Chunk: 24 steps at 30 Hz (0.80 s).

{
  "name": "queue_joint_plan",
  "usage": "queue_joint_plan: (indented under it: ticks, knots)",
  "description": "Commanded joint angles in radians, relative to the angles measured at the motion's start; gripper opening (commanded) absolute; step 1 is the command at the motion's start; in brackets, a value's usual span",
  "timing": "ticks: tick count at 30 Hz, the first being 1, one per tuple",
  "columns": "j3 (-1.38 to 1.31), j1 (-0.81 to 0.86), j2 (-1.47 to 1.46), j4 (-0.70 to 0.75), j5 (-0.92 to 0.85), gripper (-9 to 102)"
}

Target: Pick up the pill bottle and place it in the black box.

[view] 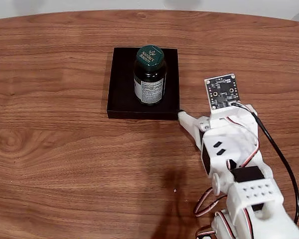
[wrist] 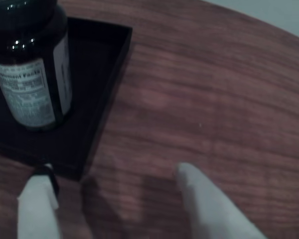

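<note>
The pill bottle, dark green with a ribbed cap and a pale label, stands upright inside the black box at the table's middle back in the fixed view. My white gripper sits just off the box's front right corner, one fingertip almost touching that corner. In the wrist view the bottle rests on the black box floor at upper left. My gripper is open there, its two pale fingers spread apart over bare wood with nothing between them.
The wooden table spreads wide to the left and front of the box. A black cable runs along the arm's right side. The table's far edge curves along the top of the fixed view.
</note>
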Motion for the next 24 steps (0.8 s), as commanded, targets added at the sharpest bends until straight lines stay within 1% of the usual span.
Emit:
queue_joint_plan:
  ticks: [1, 7, 11, 17, 24]
  knots:
    - [-0.012, 0.018, 0.206, 0.224, 0.025, 19]
    - [-0.011, 0.058, 0.377, 0.462, 0.017, 12]
    - [-0.011, 0.08, 0.457, 0.571, 0.014, 10]
    - [-0.011, 0.083, 0.517, 0.657, -0.003, 8]
    - [-0.011, 0.083, 0.54, 0.704, -0.008, 6]
